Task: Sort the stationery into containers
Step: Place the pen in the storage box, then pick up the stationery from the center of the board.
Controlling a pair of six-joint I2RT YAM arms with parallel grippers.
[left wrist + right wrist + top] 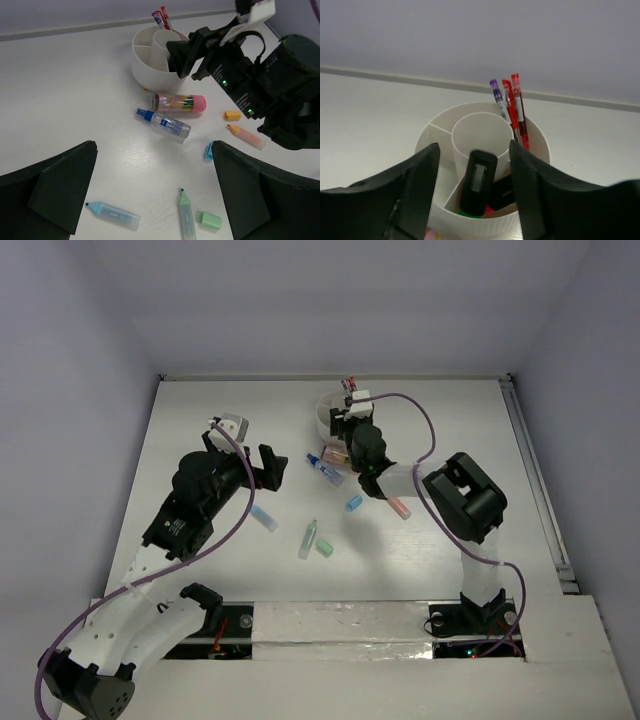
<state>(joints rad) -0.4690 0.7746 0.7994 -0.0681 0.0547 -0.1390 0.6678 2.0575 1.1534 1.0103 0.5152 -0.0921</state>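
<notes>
Robotics lab cell, white table (200,420) boxed in by plain pale walls (70,390), left arm (190,500) and right arm (465,500) bolted at its near edge, purple cables (400,396) looping, silver tape strip (340,618).

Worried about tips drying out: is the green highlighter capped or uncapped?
Uncapped. The green highlighter lies flat on the table with its dark tip bare, and a green cap lies loose beside it.

Right pincer (345,425) over white cup (322,412), markers (308,538) scattered nearby, left pincer (270,468) hovering apart
</notes>
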